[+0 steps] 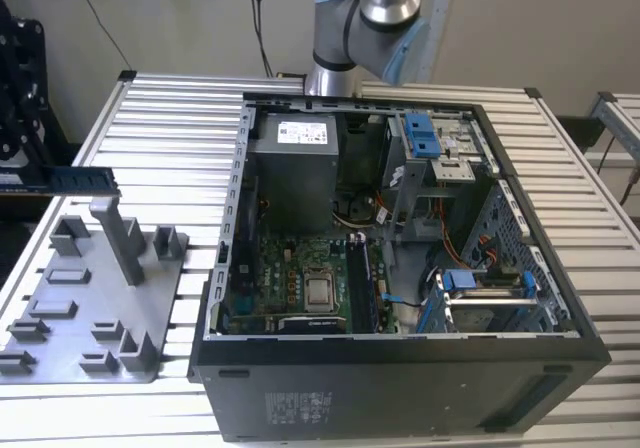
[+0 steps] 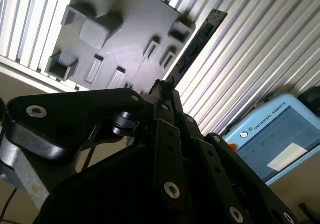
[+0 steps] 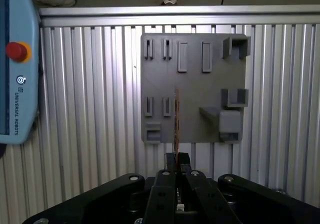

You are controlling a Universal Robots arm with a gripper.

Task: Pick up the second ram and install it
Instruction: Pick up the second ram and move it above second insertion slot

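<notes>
Black pincer (image 3: pixel 176 158) clamps the thin second ram (image 3: pixel 176 119) above a moulded grey tray (image 3: pixel 195 91).

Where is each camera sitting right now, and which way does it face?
Exterior view: off-board, looking down at the open computer case, grey tray and second ram; the arm shows behind.
First wrist view: on the wrist, facing straight down past the gripper at the tray.
Second wrist view: on the wrist, slanting along the gripper's linkage toward the tray.
Both wrist views share the clamped ram, tray and teach pendant.
</notes>
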